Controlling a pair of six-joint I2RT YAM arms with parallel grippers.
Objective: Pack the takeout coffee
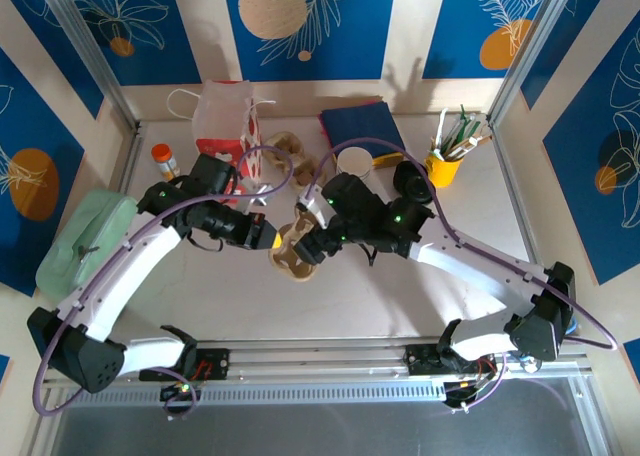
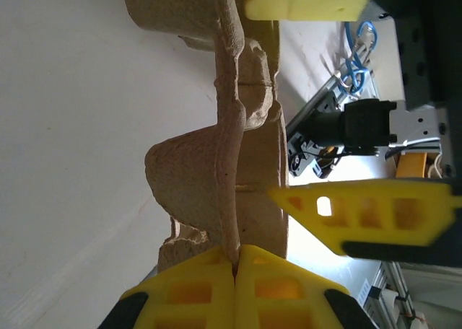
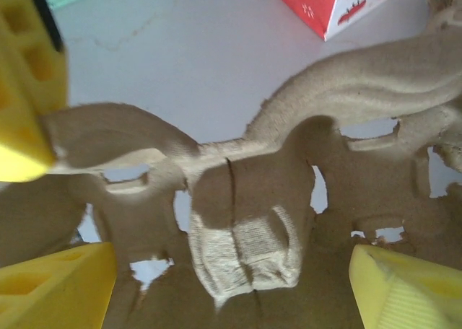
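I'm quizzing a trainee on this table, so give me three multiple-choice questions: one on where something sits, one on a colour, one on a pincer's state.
1. Where is the cup of utensils? A far right; B near left; C centre.
2. The paper bag is: A blue; B red and white; C black.
3. The left pincer is: A wide open; B shut on the cardboard carrier; C shut on a lid.
Answers: A, it stands by the far right corner; B, its sides show red and white; B, it pinches the carrier's rim.
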